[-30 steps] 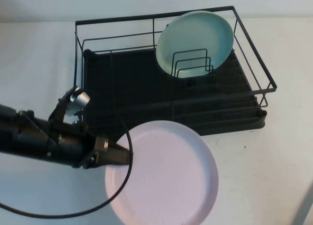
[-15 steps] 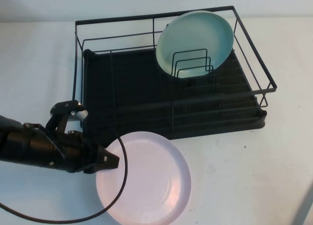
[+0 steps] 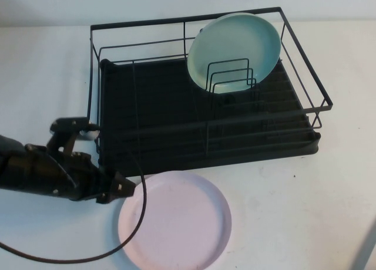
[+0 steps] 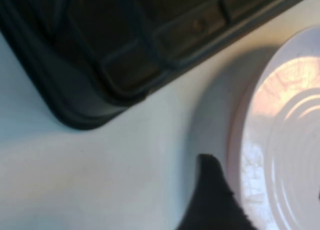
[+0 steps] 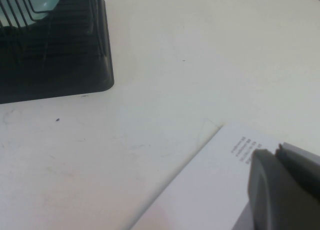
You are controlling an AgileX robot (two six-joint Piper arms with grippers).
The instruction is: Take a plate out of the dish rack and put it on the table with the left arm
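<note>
Since the plate [image 3: 174, 219] lies flat on the table [image 3: 305, 211] near its front edge, outside the rack [image 3: 205, 105], placing looks done. Left gripper [image 3: 121, 188] sits at the plate's left rim and only needs to withdraw; it is open. Right gripper [image 5: 285, 187] is parked at the table's right edge, its jaws shut.

Round pale pink glossy plate [image 3: 175, 220] lies on the plain white bench [image 3: 329, 199], which carries a few tiny dark specks. Black wire dish rack [image 3: 205, 105] has a black ribbed tray base and holds a light teal plate [image 3: 235, 47]. Left gripper [image 3: 120, 188] is black on a dark grey arm; right gripper [image 5: 280, 190] shows grey.
</note>
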